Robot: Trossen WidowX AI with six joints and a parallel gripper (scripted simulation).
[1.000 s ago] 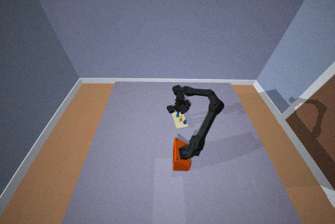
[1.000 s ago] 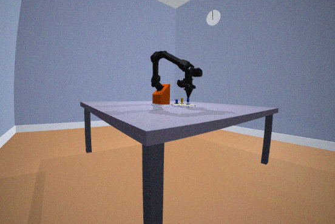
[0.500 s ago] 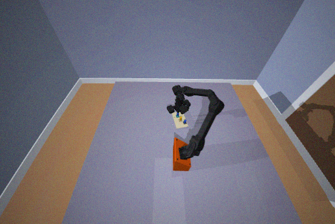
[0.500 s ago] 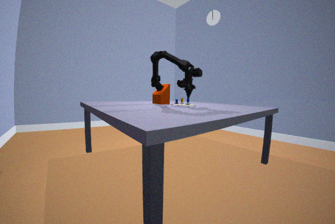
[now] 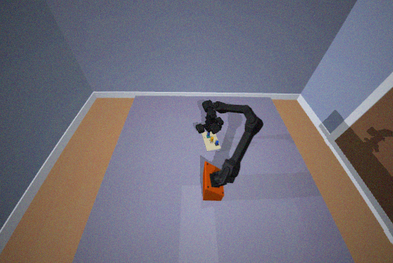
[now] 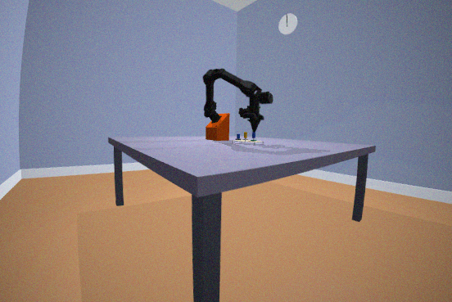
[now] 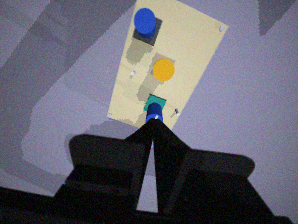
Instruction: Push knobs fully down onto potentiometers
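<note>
One knob, the nearest blue knob [image 7: 154, 114] on the circuit board [image 7: 195, 55], is seemingly being pressed by the clenched, empty gripper [image 7: 155, 123], calling for gentle downward pushing.

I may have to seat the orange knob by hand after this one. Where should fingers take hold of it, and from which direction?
Probably by its round side wall, coming straight down from above. The orange knob stands upright mid-board, top face up, with a blue knob on either side along the row, so fingers should straddle it across the row. The gripper is shut now, tips on the nearer blue knob.
</note>
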